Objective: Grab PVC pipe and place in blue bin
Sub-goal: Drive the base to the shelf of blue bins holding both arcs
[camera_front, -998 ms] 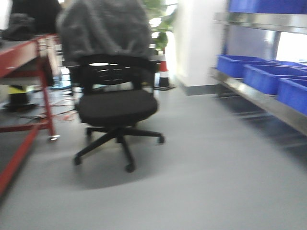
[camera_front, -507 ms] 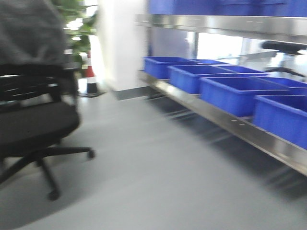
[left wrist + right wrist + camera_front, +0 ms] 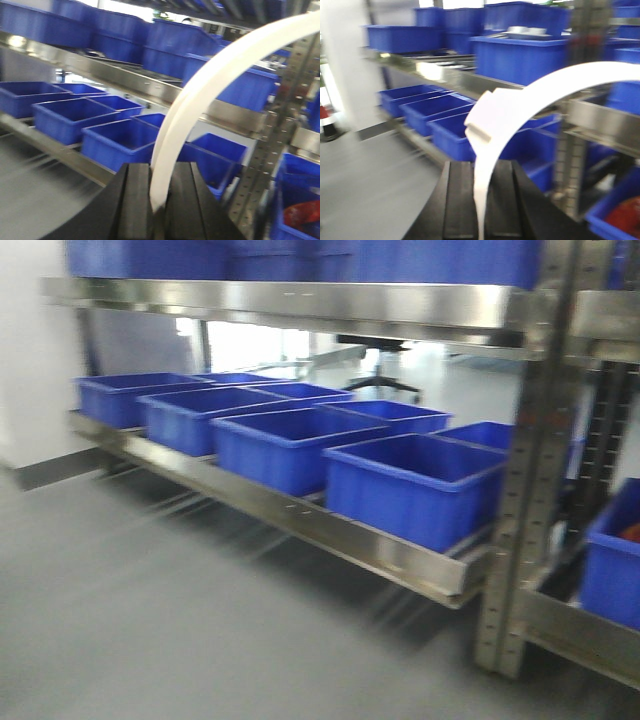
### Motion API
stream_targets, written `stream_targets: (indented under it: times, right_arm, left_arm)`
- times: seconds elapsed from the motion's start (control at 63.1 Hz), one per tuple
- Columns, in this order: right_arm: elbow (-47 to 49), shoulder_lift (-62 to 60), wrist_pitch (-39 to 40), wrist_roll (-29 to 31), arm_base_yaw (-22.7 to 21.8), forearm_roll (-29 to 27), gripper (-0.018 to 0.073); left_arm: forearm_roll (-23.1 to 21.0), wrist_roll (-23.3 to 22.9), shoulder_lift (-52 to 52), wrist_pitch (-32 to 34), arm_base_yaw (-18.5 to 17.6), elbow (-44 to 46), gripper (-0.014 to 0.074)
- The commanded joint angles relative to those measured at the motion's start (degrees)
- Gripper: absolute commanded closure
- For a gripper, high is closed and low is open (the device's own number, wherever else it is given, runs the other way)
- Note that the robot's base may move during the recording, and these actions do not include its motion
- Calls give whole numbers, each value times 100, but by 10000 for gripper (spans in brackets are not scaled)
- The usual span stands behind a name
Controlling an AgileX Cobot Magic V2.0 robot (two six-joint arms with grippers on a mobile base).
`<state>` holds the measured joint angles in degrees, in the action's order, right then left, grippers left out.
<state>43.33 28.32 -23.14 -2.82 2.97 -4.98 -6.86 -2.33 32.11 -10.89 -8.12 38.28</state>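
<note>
Along the steel rack (image 3: pixel 385 552) in the front view, a row of blue bins (image 3: pixel 412 490) sits on the low shelf, set close side by side with a second row behind. Their open tops show only blue inner walls. More blue bins line the shelf above. Right of the perforated upright (image 3: pixel 525 490), a lower bin (image 3: pixel 608 565) holds something red-orange (image 3: pixel 634 533), too blurred to name. The left wrist view shows a red item (image 3: pixel 302 212) in a bin at its lower right corner, and the right wrist view shows one too (image 3: pixel 626 215). On an upper shelf in the right wrist view, one large bin (image 3: pixel 520 57) carries pale white objects (image 3: pixel 525 31) at its rim; their shape is unclear.

The left gripper (image 3: pixel 159 172) has its black jaws closed tight on the PVC pipe (image 3: pixel 189 100), which rises from between them and arcs up to the right, in the air in front of the bins. The right gripper (image 3: pixel 481 170) likewise clamps a white arc (image 3: pixel 545 90) that has a flat tab (image 3: pixel 485 117) just above the jaws. Whether both hold the same piece cannot be told. The pipe is in no bin. Grey floor (image 3: pixel 150 620) runs in front of the rack.
</note>
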Motion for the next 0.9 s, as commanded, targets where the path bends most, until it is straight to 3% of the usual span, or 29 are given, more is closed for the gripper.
stream_targets:
  times: [0.0,0.887]
  right_arm:
    - [-14,-23,172,37,6,24,727]
    - [-14,-23,172,37,6,24,727]
  left_arm:
    - [-7,-31,-29,131,-16,15,707]
    - [-7,-31,-29,131,-16,15,707]
